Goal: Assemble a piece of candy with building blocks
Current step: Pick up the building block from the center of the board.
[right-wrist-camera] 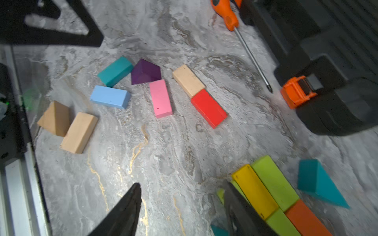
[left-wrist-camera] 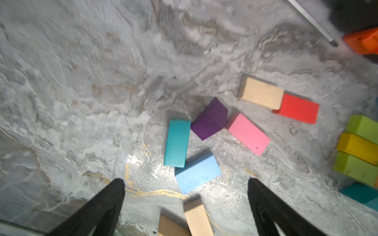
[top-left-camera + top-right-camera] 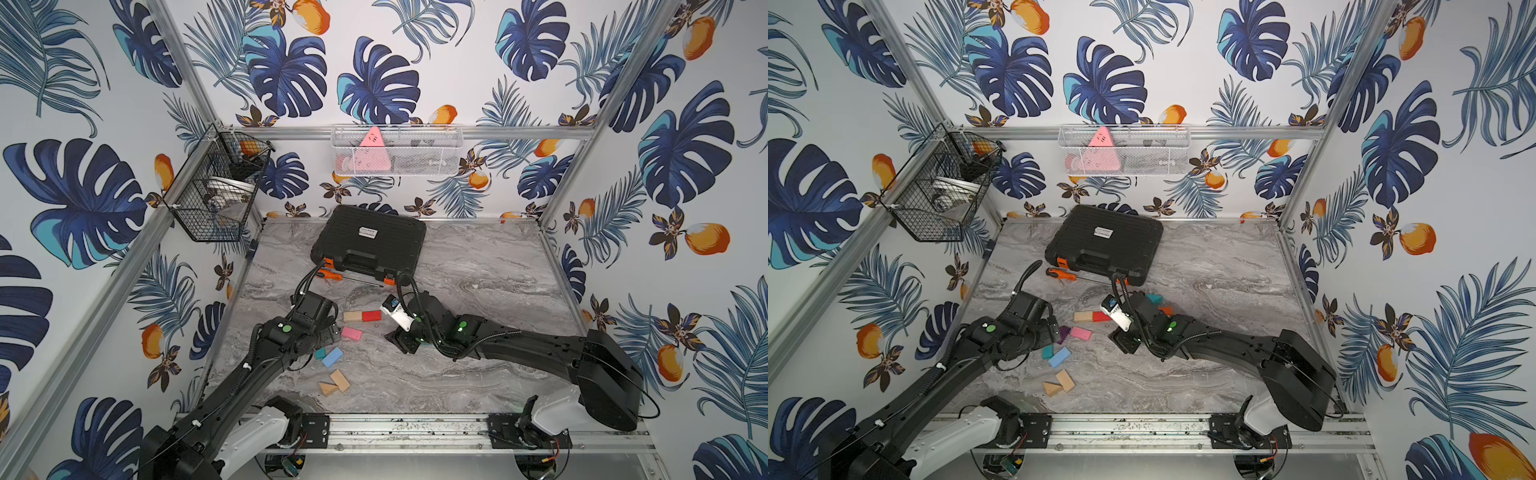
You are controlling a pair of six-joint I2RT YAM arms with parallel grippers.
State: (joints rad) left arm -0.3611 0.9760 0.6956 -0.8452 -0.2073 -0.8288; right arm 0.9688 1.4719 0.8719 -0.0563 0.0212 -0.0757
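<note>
Looked down on a grey marbled desk [image 3: 478, 374] walled in leaf-print paper. Found a black tool case [image 3: 370, 243] at the back, an orange-handled screwdriver [image 1: 227, 16] just before it. Saw the left fingers [image 2: 106, 204] spread wide and empty near a light-blue brick [image 2: 197, 172], the right fingers [image 1: 126, 208] parted too, gripping nothing, one just by a tight cluster of yellow brick [image 1: 253, 192], green brick [image 1: 274, 181] and orange brick [image 1: 304, 218]. Found the other building blocks [image 3: 351, 333] loose mid-desk: plain brick [image 2: 260, 93] touching red brick [image 2: 298, 108] end to end, pink brick [image 2: 247, 133], teal brick [image 2: 177, 143], purple wedge [image 2: 208, 120].
</note>
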